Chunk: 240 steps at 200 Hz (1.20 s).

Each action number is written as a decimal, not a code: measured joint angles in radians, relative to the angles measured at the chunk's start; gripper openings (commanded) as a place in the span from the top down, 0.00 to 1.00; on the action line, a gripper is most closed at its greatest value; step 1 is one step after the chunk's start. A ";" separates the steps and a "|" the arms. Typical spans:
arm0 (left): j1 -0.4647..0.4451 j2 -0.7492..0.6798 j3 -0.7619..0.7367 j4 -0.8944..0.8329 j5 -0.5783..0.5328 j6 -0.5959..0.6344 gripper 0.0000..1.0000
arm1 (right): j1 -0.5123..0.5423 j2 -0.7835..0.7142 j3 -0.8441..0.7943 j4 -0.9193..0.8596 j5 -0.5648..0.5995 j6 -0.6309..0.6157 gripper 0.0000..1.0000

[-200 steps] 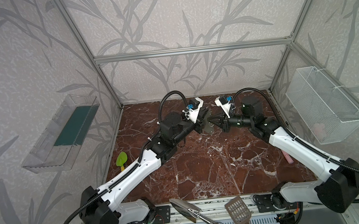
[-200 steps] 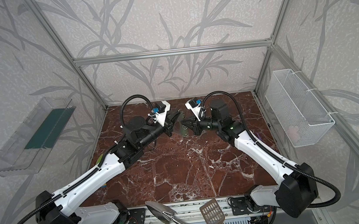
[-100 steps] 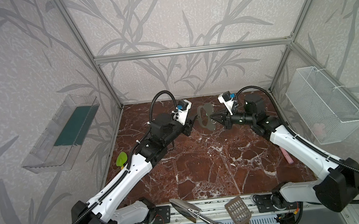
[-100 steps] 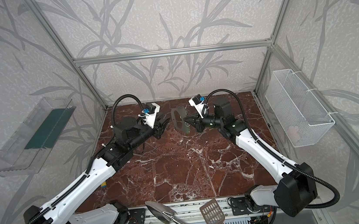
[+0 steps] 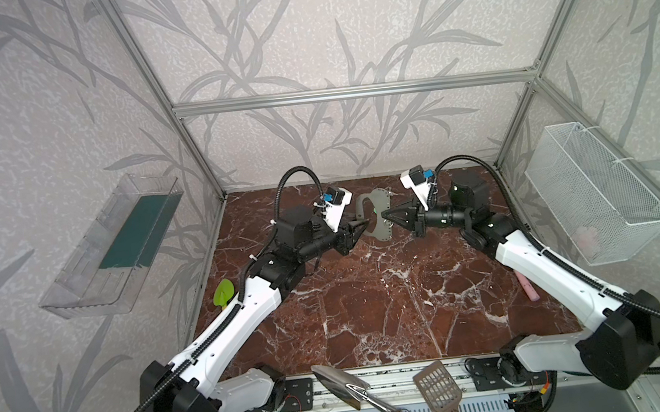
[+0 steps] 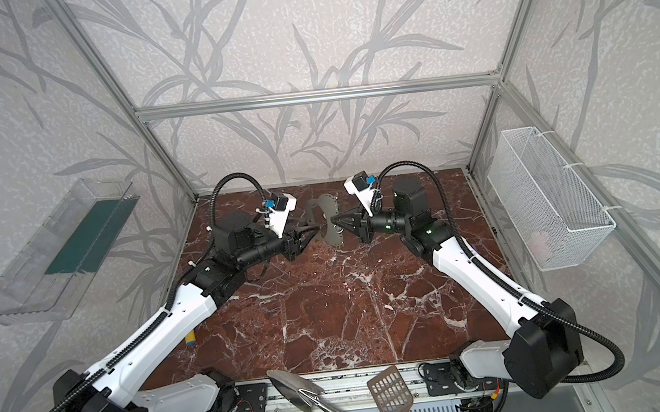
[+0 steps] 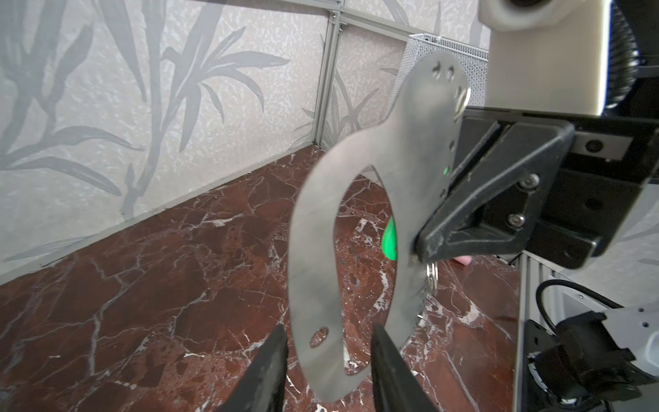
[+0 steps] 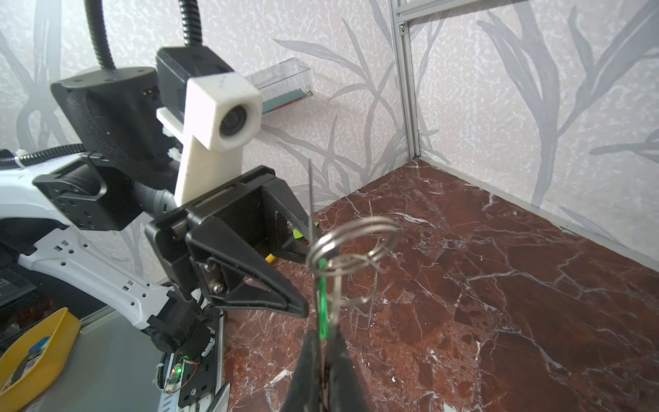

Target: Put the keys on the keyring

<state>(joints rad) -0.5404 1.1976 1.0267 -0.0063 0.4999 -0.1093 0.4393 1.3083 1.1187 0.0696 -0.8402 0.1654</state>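
Our right gripper (image 8: 324, 337) is clenched. Rising edge-on from between its tips is the small key with a bright green plastic head (image 8: 322, 296), pinched together with a flat grey hook-shaped metal plate (image 7: 403, 171) pierced with small holes. Both are in the air above the red-brown marble tabletop (image 7: 178, 267), towards the back of the workspace in both top views.

The silver split-wire keyring (image 7: 432, 277) hangs just below the right fingertips. In the right wrist view its coils loop around the top of the green head. We cannot tell whether the key is truly threaded on or only lies against the ring.

Our left gripper (image 7: 330, 344) is released. Its jaws stand apart on either side of the plate's lower curve, and we see no contact.

We judge the key to be light and rigid, with a thin, smooth head that could swivel or slip out of a pinch that lands off-centre. The best hold is across the two flat faces of the head, leaving its hole clear. The keyring looks stiff and springy, so its coils will resist parting and snap back. We would grasp it on the rim, away from the split end. The plate is thin, slick metal and may pivot in the grip, so a hold on a broad face near an edge seems safest.
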 measured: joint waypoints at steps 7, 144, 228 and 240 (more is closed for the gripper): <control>0.000 0.000 0.000 0.000 0.011 -0.001 0.65 | 0.000 0.000 0.000 0.005 -0.004 0.003 1.00; 0.019 0.001 0.000 0.022 0.043 -0.048 1.00 | -0.019 0.041 -0.002 0.067 -0.016 0.033 0.77; 0.021 0.013 0.009 0.006 -0.020 -0.047 1.00 | -0.045 0.052 -0.002 0.047 0.069 0.048 0.62; 0.025 0.031 0.029 -0.027 -0.061 -0.044 1.00 | -0.050 0.052 -0.002 0.035 0.086 0.047 0.62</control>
<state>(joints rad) -0.5156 1.2285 1.0554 -0.0334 0.4393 -0.1532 0.3897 1.3605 1.1168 0.1047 -0.7544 0.2127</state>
